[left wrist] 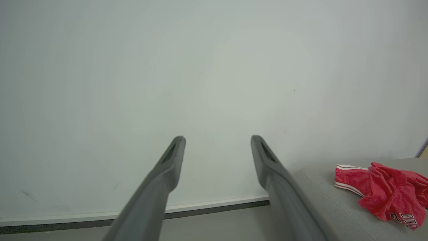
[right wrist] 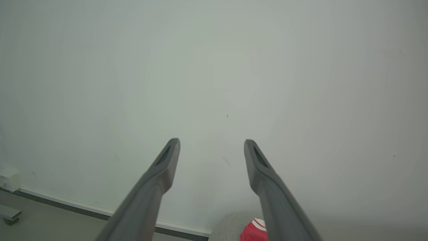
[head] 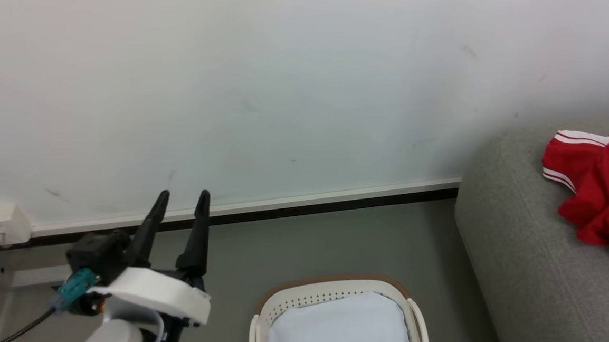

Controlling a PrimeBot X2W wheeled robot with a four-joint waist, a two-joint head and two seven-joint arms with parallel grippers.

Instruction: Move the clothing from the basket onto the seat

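Partial "BUL" on red clothing (left wrist: 384, 192)

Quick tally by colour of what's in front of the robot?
Light grey: 1, woven-fabric sofa.
Red: 1, crumpled sports clothing heap with white stripes, on the sofa.
Cream: 1, perforated plastic laundry basket.
White: 1, plain lining sheet inside it.
Total: 4.

floor (head: 309, 250): grey, runs to the wall (head: 278, 88) | on floor: basket (head: 270, 306), upright, near seat's left side, not touching it; white lining (head: 338, 327) lies inside | seat (head: 521, 263): grey woven sofa, at right, standing on floor | on seat: clothing (head: 602, 190), red, crumpled in one heap, white stripe trim showing
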